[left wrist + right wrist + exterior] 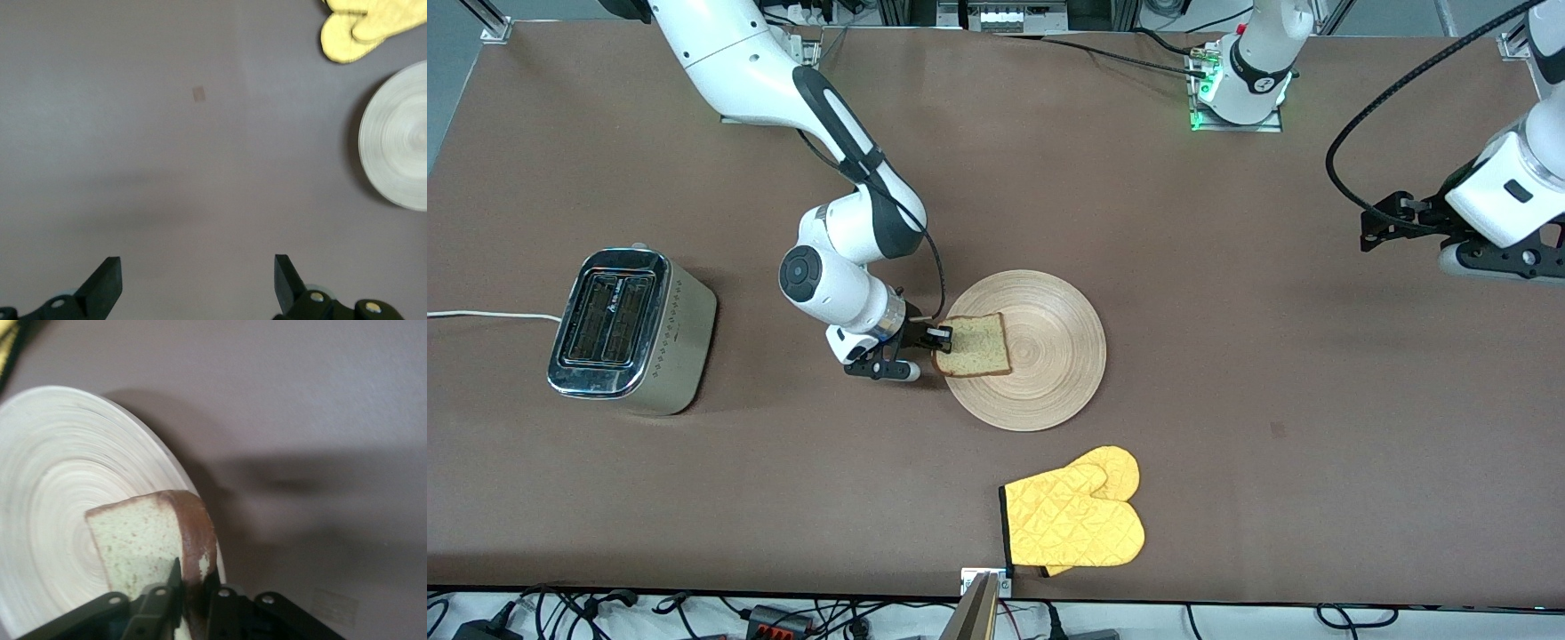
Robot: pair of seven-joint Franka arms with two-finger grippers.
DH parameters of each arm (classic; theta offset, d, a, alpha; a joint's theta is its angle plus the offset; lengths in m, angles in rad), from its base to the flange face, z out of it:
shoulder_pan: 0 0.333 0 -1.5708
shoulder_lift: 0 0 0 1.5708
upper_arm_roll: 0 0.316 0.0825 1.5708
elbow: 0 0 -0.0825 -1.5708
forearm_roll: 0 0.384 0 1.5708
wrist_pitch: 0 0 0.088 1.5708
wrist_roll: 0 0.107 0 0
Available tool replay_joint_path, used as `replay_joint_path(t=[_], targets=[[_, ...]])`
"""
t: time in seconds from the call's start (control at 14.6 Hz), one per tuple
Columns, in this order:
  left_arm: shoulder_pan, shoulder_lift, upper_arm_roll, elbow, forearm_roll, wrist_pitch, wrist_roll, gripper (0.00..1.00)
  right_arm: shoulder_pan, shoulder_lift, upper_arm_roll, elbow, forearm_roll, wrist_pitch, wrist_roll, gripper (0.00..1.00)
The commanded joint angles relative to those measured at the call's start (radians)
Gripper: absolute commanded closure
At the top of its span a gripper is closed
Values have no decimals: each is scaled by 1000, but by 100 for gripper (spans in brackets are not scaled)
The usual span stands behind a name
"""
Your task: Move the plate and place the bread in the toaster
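Note:
The round wooden plate [1039, 356] lies mid-table. The bread slice [975, 345], pale greenish-tan with a dark crust, is on the plate at its edge toward the right arm's end. My right gripper [940, 339] is shut on the bread's crust edge; the right wrist view shows the bread [143, 540] pinched between the fingers [173, 590] over the plate [47, 480]. The toaster [627, 331] stands toward the right arm's end, slots up. My left gripper [1376, 229] is open and empty, held up over the left arm's end of the table.
A yellow oven mitt [1074, 518] lies nearer the front camera than the plate, close to the table's edge. The toaster's white cord [480, 315] runs off the table's end. The left wrist view shows the mitt [363, 27] and the plate's rim [393, 133].

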Motion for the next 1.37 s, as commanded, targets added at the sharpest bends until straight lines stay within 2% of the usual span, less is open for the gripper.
replay_joint_path(t=[0.0, 0.14, 0.21, 0.27, 0.34, 0.41, 0.55, 0.62, 0.68, 1.03, 1.3], targets=[[-17, -55, 35, -73, -9, 70, -19, 0, -8, 2, 3, 50, 18, -23, -7, 100], [-17, -45, 32, -61, -4, 47, -25, 0, -6, -25, -9, 81, 6, -96, 1, 100], [-17, -38, 25, -50, -2, 36, -28, 0, -5, -51, -35, 89, 3, -160, 3, 100], [-17, -36, 22, -49, -1, 33, -26, 0, 3, -76, -92, 90, -16, -249, 3, 100], [-9, -38, 22, -49, -1, 32, -19, 0, 4, -106, -147, 107, -66, -350, 3, 100], [-5, -38, 25, -49, -1, 30, -13, 0, 0, -133, -175, 130, -123, -444, 3, 100], [-5, -38, 27, -49, -1, 30, -12, 0, 1, -173, -234, 177, -294, -630, 3, 100], [-5, -38, 25, -49, -1, 30, -13, 0, 3, -185, -251, 205, -386, -723, 6, 100], [-5, -38, 25, -49, -1, 27, -13, 0, -3, -197, -267, 214, -439, -782, 7, 100], [-5, -38, 22, -44, -1, 18, -14, 0, 0, -251, -409, 218, -623, -943, -69, 100], [-5, -38, 22, -43, -1, 3, -16, 0, -11, -286, -489, 214, -752, -966, -186, 100]])
